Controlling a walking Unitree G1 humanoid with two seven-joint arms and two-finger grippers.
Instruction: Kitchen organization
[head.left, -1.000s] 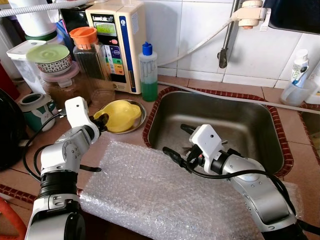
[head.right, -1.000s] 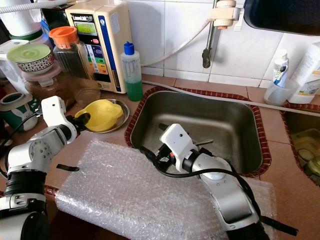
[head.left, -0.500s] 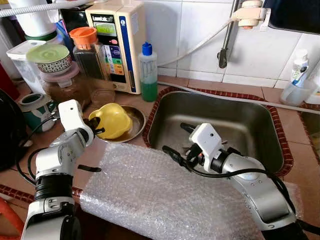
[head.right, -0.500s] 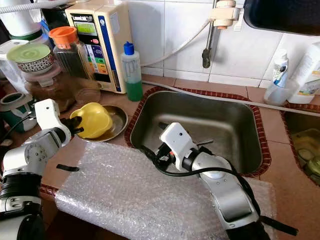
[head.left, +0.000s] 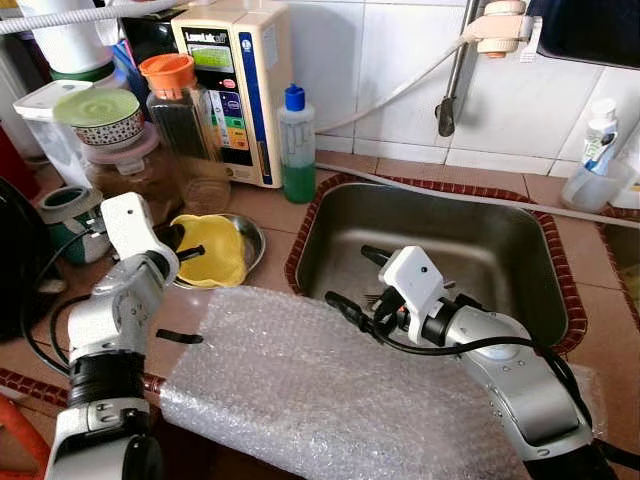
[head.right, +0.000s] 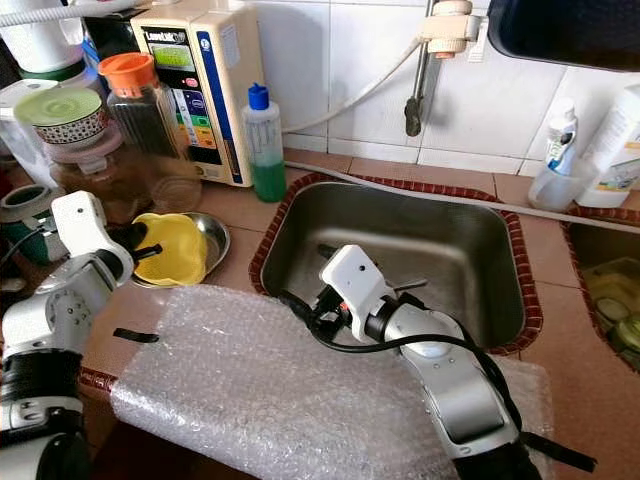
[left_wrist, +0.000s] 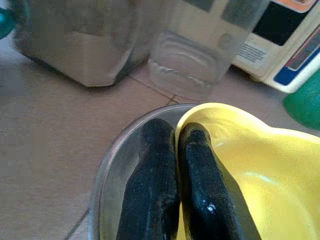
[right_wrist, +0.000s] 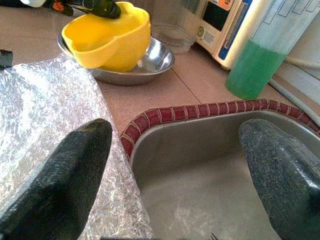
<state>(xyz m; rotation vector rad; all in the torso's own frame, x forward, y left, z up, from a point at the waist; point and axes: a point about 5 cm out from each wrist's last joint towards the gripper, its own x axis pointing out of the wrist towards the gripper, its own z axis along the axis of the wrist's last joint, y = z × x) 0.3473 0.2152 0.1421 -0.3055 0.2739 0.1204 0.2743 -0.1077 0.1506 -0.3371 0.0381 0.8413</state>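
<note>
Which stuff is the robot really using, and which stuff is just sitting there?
Being used:
- left pincer, shut on the yellow bowl
- metal dish under the bowl

Just sitting there:
- bubble wrap
- sink
- green soap bottle
- orange-lidded jar
- right pincer, open over the sink edge

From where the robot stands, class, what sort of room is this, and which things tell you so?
Most likely a home kitchen counter: a steel sink set into it, a tiled wall behind, a bottle of green dish soap, and food jars crowded alongside.
</note>
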